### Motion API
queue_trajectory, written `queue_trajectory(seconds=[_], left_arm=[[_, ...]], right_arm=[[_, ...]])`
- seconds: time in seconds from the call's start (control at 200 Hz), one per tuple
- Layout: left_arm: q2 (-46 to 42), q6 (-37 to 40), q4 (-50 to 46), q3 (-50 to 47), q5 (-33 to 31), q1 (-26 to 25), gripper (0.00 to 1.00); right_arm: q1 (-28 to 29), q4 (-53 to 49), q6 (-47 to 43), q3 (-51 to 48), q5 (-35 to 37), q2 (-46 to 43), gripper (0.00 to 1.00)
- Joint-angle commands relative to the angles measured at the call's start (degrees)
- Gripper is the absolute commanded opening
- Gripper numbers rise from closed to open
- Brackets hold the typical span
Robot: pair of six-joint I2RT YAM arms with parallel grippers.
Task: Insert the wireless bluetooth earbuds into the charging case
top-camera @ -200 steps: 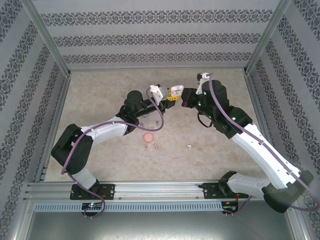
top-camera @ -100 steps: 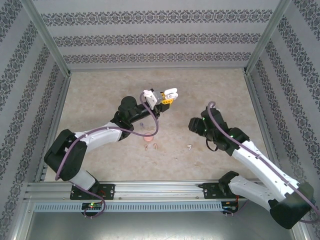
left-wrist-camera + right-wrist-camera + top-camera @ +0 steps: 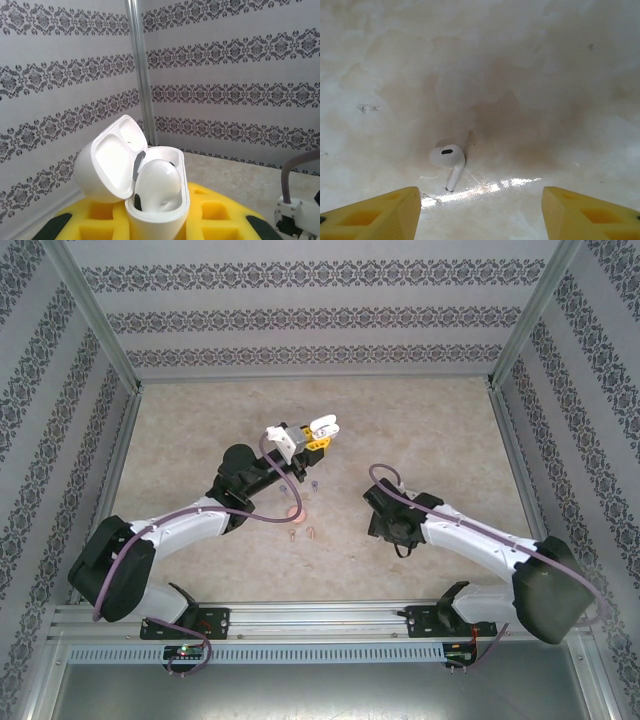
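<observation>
1. Patterned walls (image 3: 225, 95) stand around a pale marbled table (image 3: 450, 430).
2. On the left side, the left gripper (image 3: 318, 434) is raised above the table and closed on the white charging case (image 3: 150, 222). The case stands upright between its yellow fingers (image 3: 220, 215). The lid (image 3: 107, 165) is swung open to the side, and one seated earbud (image 3: 159, 182) already lies inside.
3. Below and behind this gripper, between the two arms, a few other small things (image 3: 310, 532) lie on the table.
4. On the right side, the right gripper (image 3: 487, 215) points down with its fingers spread wide and holds nothing. The white earbud (image 3: 448, 160) lies flat just ahead of the fingertips, closer to the finger on the left of the wrist view. Its stem points back toward the gripper.
5. Risk, in my judgement: the earbud is off centre, so one finger would reach it first and push it along the glossy surface. A pinch on its round head could also make it jump away.
6. Risk on the left: the open lid could fall shut if the case is tilted.
7. One second ago, both grippers met high at the far middle and the right one was closed. Since then it has opened and come down over the earbud, and the left arm has drawn the case back to the left.
</observation>
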Motion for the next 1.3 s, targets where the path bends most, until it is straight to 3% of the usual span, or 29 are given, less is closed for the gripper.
queue_trajectory(seconds=[0.0, 0.55, 1.294], left_arm=[[-2.21, -0.96, 4.62, -0.58, -1.03, 1.1, 0.0], [-3.45, -1.0, 5.06, -1.39, -0.84, 2.03, 0.0], [-1.66, -1.0, 5.2, -0.66, -0.58, 2.29, 0.0]], right_arm=[[1.0, -1.11, 1.75, 4.07, 1.74, 4.42, 0.64], [0.03, 2.18, -1.25, 7.52, 0.49, 16.3, 0.57], [-1.6, 4.87, -2.13, 5.75, -0.43, 18.23, 0.44]])
